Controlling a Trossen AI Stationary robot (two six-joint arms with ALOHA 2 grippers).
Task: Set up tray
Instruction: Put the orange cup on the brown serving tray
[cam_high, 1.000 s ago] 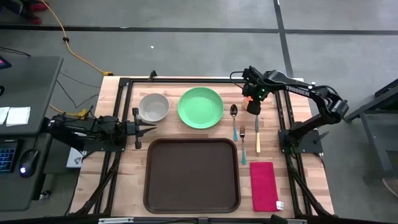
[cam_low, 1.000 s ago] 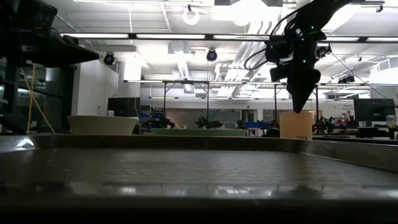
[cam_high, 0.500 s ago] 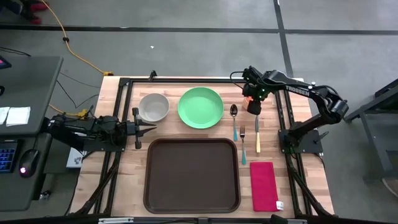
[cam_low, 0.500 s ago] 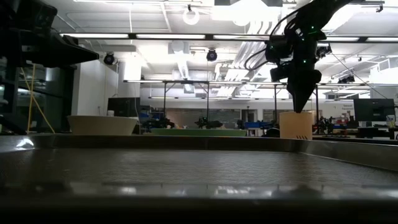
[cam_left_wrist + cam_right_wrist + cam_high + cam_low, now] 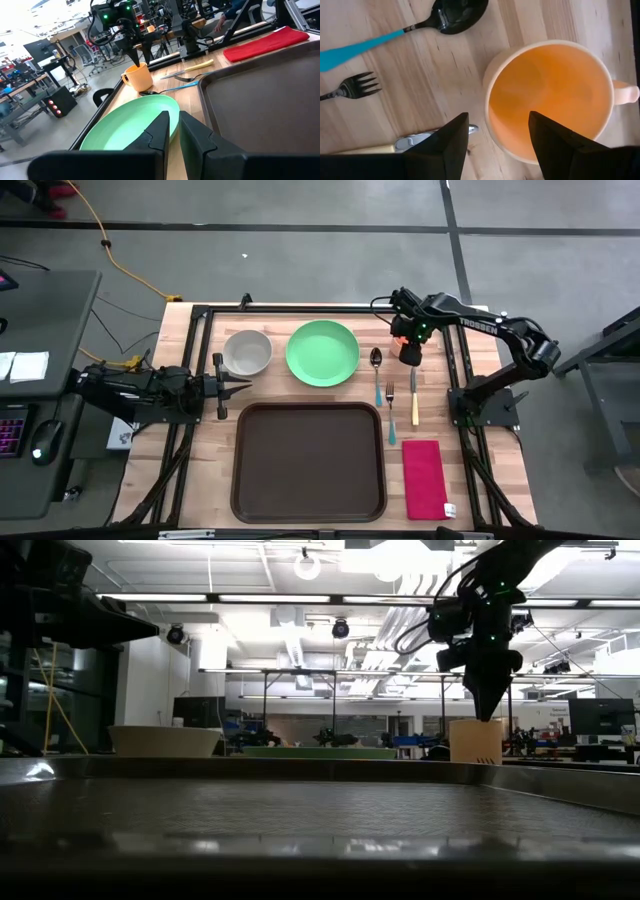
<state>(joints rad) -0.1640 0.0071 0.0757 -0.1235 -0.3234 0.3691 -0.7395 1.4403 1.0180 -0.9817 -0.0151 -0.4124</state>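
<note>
Tray [image 5: 308, 462] fills the lower centre of the high view, empty, with the red napkin [image 5: 424, 478] at its right. Beyond it, at upper right, the right gripper [image 5: 407, 352] hangs with fingers about half open over the orange cup [image 5: 550, 97], holding nothing; one finger should drop inside the rim (not onto it). The left gripper [image 5: 243, 387], fingers nearly together and empty, waits at middle left.
</note>
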